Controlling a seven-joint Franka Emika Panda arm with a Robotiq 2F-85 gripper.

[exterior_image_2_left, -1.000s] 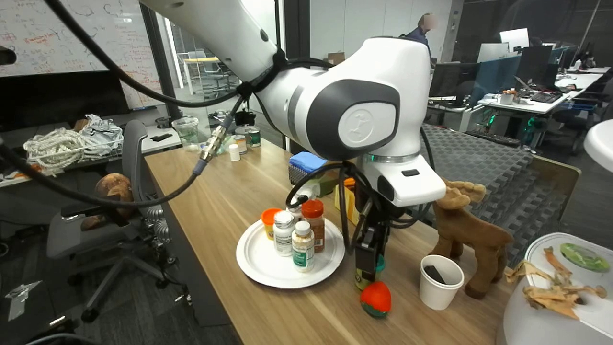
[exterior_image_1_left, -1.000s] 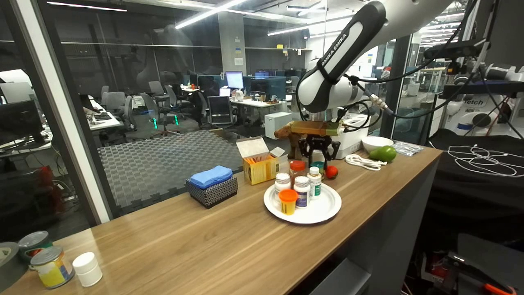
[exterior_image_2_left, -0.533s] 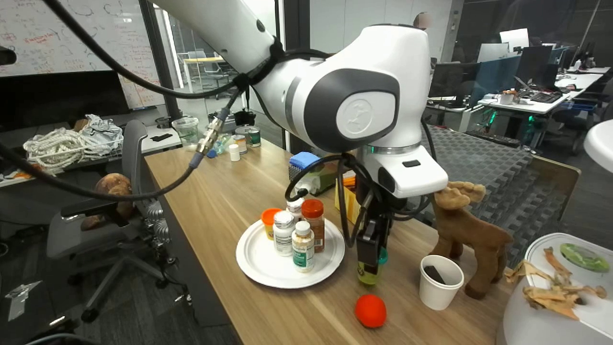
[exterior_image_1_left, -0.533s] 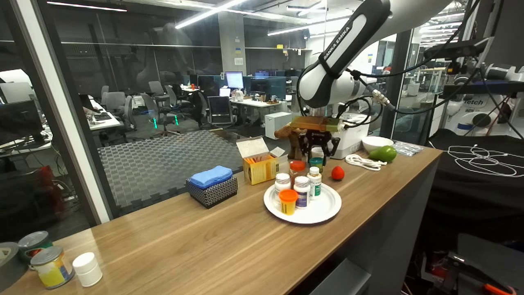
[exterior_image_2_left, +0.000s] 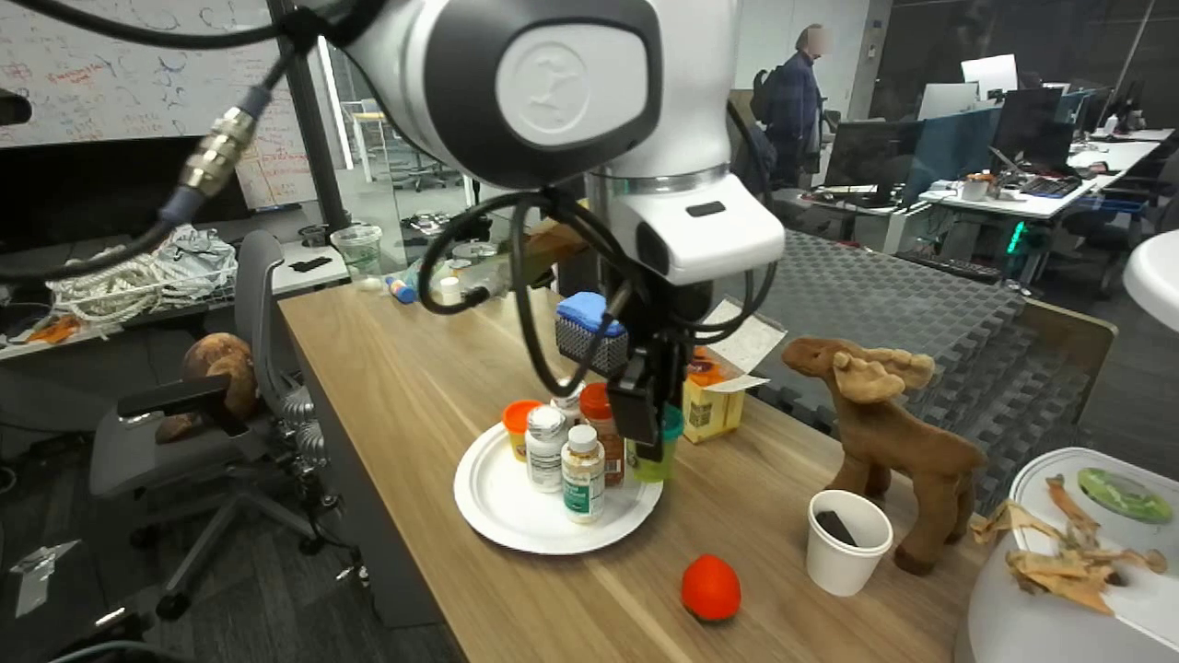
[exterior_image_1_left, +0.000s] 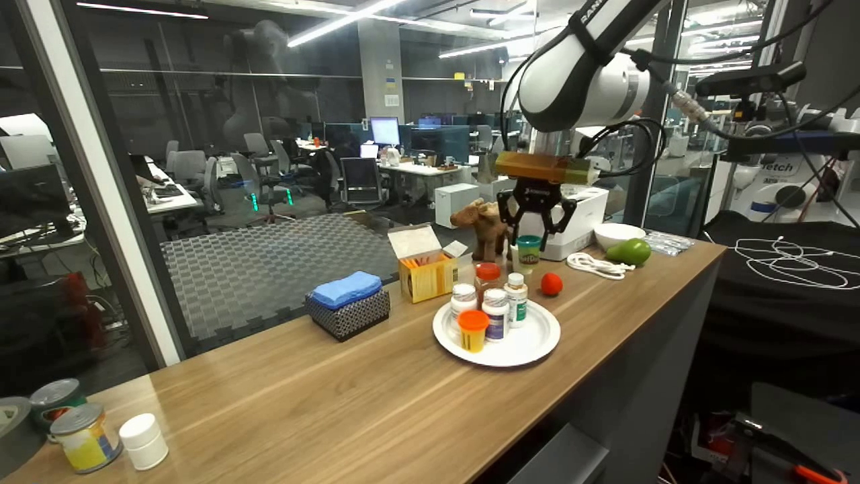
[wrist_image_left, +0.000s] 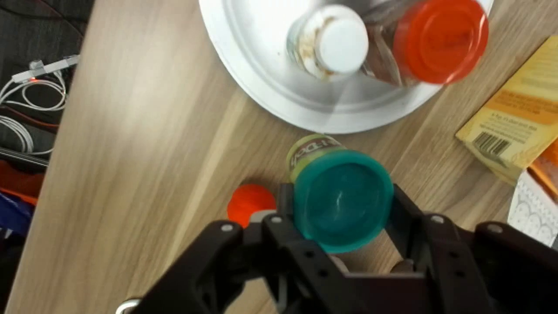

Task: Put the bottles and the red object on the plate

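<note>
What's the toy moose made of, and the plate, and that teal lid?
Toy moose: probably plush cloth, matte and padded-looking.
Plate: maybe paper, maybe plastic; faint sheen, ridged rim.
Teal lid: likely plastic; smooth, with a small bright highlight.

The wood-grain surface [exterior_image_1_left: 322,390] before me supports one white plate [exterior_image_2_left: 502,511], one red ball-shaped piece [exterior_image_2_left: 710,587] near that plate, one plush moose [exterior_image_2_left: 892,440], one paper cup [exterior_image_2_left: 836,566], one open yellow carton [exterior_image_1_left: 430,281], one black woven box [exterior_image_1_left: 351,320] and several white-capped containers [exterior_image_1_left: 143,441].

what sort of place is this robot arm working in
Probably an office or robotics lab, judging by a lit monitor, a grey office chair and a whiteboard with writing on it.
</note>
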